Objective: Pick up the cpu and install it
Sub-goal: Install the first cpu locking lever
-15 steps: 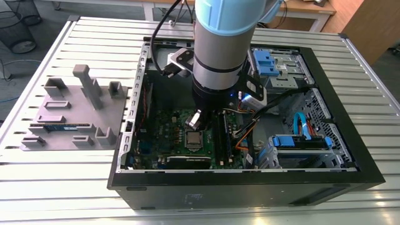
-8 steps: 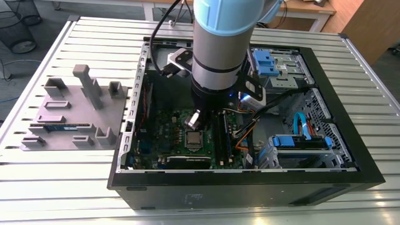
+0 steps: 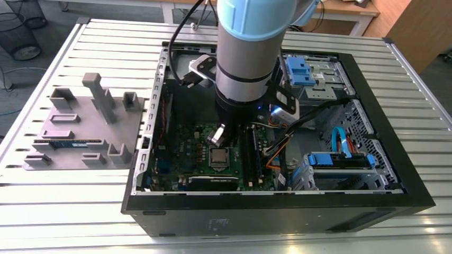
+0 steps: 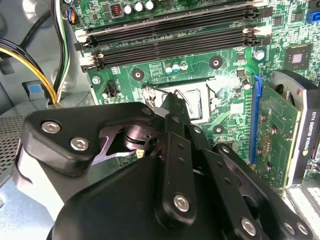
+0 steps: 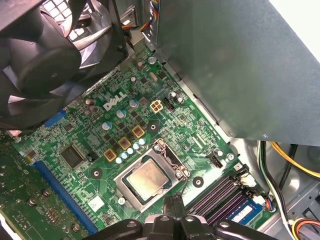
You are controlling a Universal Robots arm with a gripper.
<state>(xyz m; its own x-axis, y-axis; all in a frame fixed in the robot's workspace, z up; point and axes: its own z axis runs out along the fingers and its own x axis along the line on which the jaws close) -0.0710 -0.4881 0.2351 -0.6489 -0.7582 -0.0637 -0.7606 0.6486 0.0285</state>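
The cpu sits in its socket just beyond the gripper, which is shut on nothing.

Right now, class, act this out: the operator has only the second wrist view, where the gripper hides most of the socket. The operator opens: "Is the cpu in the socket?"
Observer: Yes. In the first wrist view the cpu lies flat in the socket, silver top up.
Operator: Is the gripper touching it?
Observer: In the exterior view the gripper hangs just above the cpu, seemingly clear of it.
Operator: Anything on the tray?
Observer: The grey tray, on the exterior view's left, holds a memory stick.
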